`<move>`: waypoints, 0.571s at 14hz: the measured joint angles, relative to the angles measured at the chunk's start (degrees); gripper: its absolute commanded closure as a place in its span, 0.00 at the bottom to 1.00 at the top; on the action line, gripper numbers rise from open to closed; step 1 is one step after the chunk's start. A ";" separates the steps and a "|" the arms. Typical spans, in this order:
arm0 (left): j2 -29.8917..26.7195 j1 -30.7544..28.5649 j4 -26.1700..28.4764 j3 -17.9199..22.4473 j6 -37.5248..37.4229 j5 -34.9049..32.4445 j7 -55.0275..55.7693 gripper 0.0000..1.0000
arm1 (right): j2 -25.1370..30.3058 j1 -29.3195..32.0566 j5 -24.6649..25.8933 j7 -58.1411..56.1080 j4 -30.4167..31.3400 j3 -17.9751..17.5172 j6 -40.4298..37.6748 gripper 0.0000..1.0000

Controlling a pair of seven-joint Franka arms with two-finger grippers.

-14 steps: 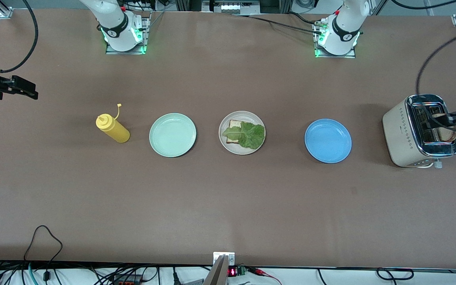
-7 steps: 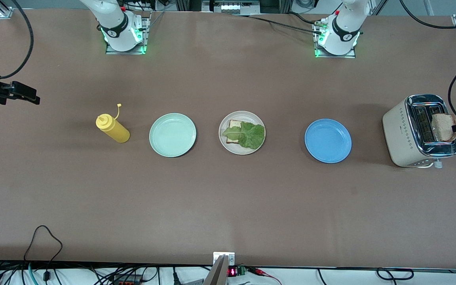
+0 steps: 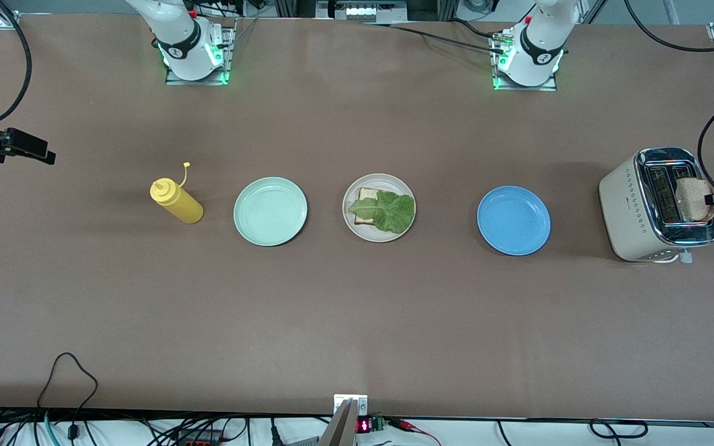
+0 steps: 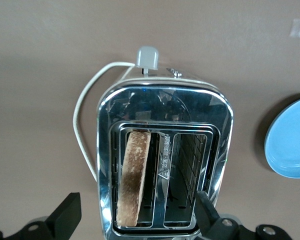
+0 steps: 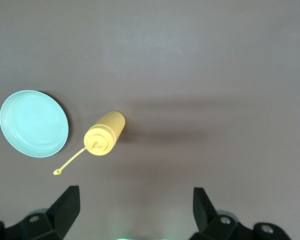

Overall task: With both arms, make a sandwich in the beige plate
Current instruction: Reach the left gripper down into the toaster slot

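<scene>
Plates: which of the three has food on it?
The beige plate, the middle one of the row, holds a bread slice under a lettuce leaf. The mint plate and blue plate hold nothing.

Bright, even overhead light on brown table (image 3: 357, 322). Soft short shadows beside mustard bottle (image 3: 176, 201), plates, toaster (image 3: 657, 204). Green glow at both arm bases along top edge. Chrome toaster top (image 4: 165, 105) shows glare and reflections in left wrist view. All views sharp; right wrist view shows long soft shadow near bottle (image 5: 105, 133).
</scene>
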State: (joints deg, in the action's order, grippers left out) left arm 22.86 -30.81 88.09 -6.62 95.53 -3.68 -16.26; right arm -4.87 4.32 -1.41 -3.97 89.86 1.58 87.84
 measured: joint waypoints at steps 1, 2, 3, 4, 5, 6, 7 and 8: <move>0.29 0.00 0.41 -0.02 -0.12 0.00 -0.01 0.00 | 0.00 0.00 0.00 0.00 -0.04 0.00 0.00 0.00; 0.50 0.00 0.84 -0.02 -0.25 0.00 -0.06 0.02 | 0.00 0.00 0.01 0.00 -0.08 0.00 0.00 0.00; 0.71 -0.02 1.15 -0.02 -0.32 0.00 -0.15 0.05 | 0.00 -0.02 0.04 0.00 -0.11 0.00 0.00 0.00; 0.93 -0.06 1.40 -0.02 -0.33 -0.01 -0.34 0.07 | 0.00 -0.04 0.06 0.00 -0.12 -0.01 0.00 0.00; 1.10 -0.10 1.61 -0.02 -0.33 -0.01 -0.66 0.10 | 0.00 -0.06 0.06 0.00 -0.13 -0.02 0.00 0.00; 1.18 -0.15 1.76 -0.01 -0.33 -0.01 -0.98 0.14 | 0.00 -0.07 0.06 0.00 -0.13 -0.03 0.00 0.00; 1.21 -0.24 1.83 0.00 -0.36 -0.01 -1.04 0.19 | 0.00 -0.07 0.06 0.00 -0.15 -0.03 0.00 0.00; 1.27 -0.49 1.90 0.01 -0.47 -0.01 -1.05 0.27 | 0.00 -0.06 0.07 0.01 -0.19 -0.03 0.00 0.00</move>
State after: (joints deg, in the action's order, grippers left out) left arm 24.13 -31.29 89.98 -6.61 95.06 -3.69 -17.31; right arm -4.87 4.26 -1.35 -3.97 89.67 1.55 87.84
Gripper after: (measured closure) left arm 0.128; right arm 0.000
